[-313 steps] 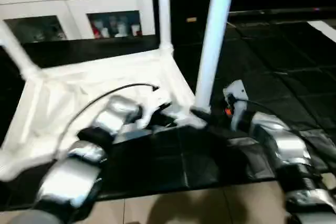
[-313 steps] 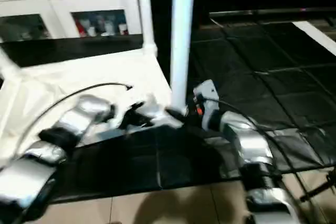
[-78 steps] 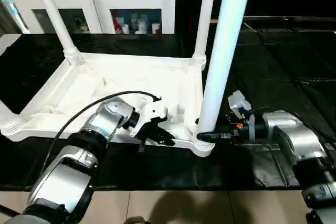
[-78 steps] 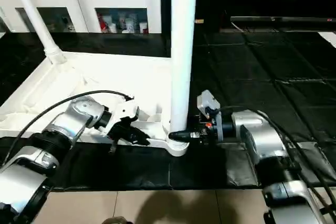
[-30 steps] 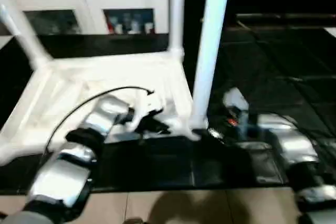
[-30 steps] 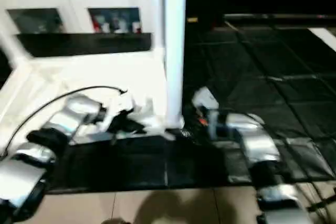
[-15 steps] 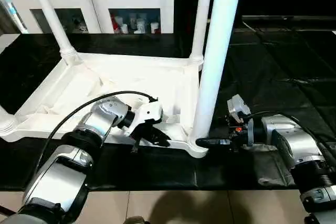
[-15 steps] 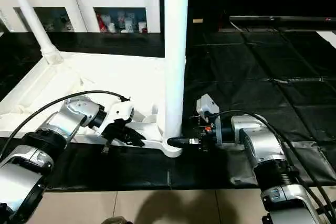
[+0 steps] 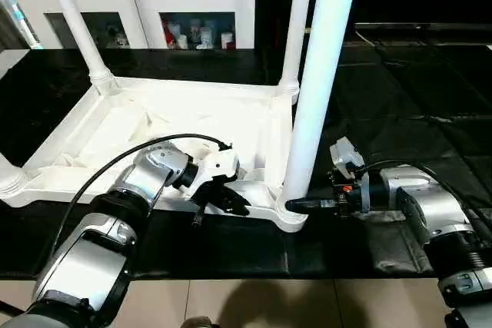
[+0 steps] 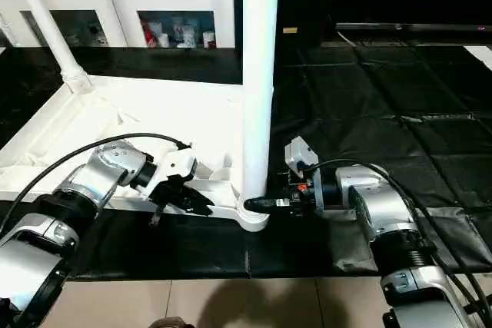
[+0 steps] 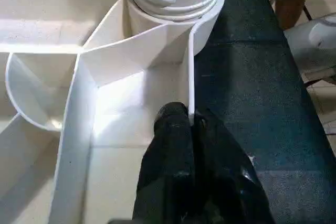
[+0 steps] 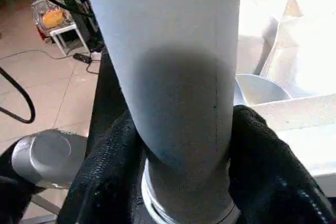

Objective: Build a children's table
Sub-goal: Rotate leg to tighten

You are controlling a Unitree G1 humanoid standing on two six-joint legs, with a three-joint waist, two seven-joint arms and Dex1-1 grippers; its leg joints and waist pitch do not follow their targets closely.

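Observation:
The white table top (image 9: 154, 124) lies upside down on the black mat, ribbed underside up. Three tapered white legs stand in its corner sockets: far left leg (image 9: 77, 21), far right leg (image 9: 297, 24) and the thick near right leg (image 9: 323, 74). My left gripper (image 9: 223, 201) is shut on the top's front rim wall (image 11: 190, 77), just beside the near right socket (image 11: 176, 3). My right gripper (image 9: 298, 205) is shut around the base of the near right leg (image 12: 168, 51), with one black finger (image 12: 113, 171) on each side of it.
A white glass-door cabinet (image 9: 138, 5) stands behind the table top. The black mat (image 9: 400, 113) stretches to the right, and tan floor (image 9: 269, 305) runs along the front. A black cable (image 9: 115, 163) arcs over my left forearm. The near left socket (image 9: 9, 182) sits at the picture's edge.
The view swung about and settled again. Both grippers keep their holds, the left on the rim and the right at the base of the near right leg.

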